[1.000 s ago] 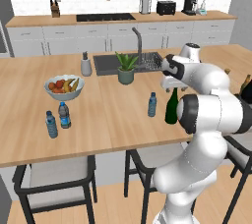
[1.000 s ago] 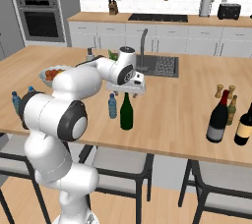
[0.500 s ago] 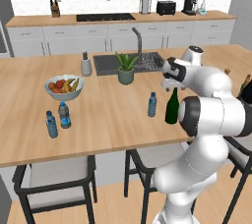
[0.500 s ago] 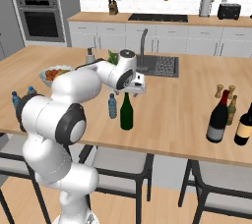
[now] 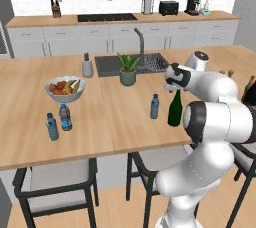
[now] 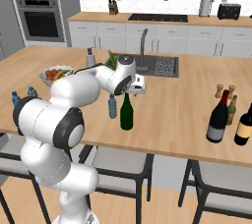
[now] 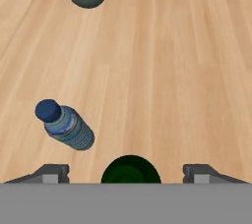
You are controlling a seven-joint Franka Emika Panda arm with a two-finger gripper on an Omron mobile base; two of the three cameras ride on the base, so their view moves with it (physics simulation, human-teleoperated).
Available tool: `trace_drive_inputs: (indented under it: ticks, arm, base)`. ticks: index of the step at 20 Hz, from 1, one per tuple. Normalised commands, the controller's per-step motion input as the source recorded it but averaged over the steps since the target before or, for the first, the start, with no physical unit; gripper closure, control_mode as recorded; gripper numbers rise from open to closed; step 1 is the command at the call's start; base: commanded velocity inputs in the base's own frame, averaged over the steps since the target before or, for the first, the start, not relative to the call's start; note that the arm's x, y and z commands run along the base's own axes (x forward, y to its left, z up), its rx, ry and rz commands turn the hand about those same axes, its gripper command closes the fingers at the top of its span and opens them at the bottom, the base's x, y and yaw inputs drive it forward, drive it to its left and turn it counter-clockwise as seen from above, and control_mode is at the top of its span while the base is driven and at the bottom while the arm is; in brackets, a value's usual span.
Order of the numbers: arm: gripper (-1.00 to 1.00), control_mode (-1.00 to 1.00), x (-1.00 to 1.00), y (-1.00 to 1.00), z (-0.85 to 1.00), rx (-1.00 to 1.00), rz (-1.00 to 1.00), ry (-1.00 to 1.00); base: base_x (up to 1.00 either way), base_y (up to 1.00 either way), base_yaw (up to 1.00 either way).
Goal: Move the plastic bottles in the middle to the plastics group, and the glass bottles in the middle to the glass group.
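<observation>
Right now the end effector [image 7: 129, 173] hangs just above the tall dark green glass wine bottle [image 5: 175, 109], its two dark fingertips [image 7: 50, 174] spread wide to either side of the bottle's round mouth and holding nothing. That bottle stands upright on the long wooden desk [image 5: 120, 122], near its front edge, with the small clear-bluish plastic water bottle with a blue cap [image 5: 155, 106] just beside it and not touching.

Judging from this, the descent onto the slim neck is the risky part. If the fingers come down off-centre, one pad could push the neck sideways and tip the tall bottle, and it would likely knock the small water bottle next to it or roll toward the desk edge. A grip taken too high on the neck may also let the heavy body swing or slip.

Farther out, the carry to the glass group, an olive-green bottle [image 6: 231, 110] and two dark wine bottles with labels at the right end, could upset those or the two small wooden shakers [image 6: 220, 91] behind them
</observation>
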Motion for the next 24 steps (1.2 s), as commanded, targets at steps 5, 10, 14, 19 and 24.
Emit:
trace_drive_inputs:
  ticks: [5,10,14,19,24]
  arm:
    - [1.00,-1.00,0.08,0.00,-0.10,0.00,0.00,0.00]
    - [1.00,-1.00,0.00,0.00,-0.12,0.00,0.00,-0.02]
    - [1.00,-1.00,-0.38,-0.22,0.08,0.01,0.00,-0.07]
    - [1.00,-1.00,-0.48,-0.48,0.35,0.00,-0.03,-0.13]
    - [1.00,-1.00,-0.23,-0.74,0.22,0.00,-0.25,-0.02]
  base:
    - [0.00,0.00,0.00]
    - [0.00,0.00,0.00]
    - [0.00,0.00,0.00]
    - [0.00,0.00,0.00]
    - [0.00,0.00,0.00]
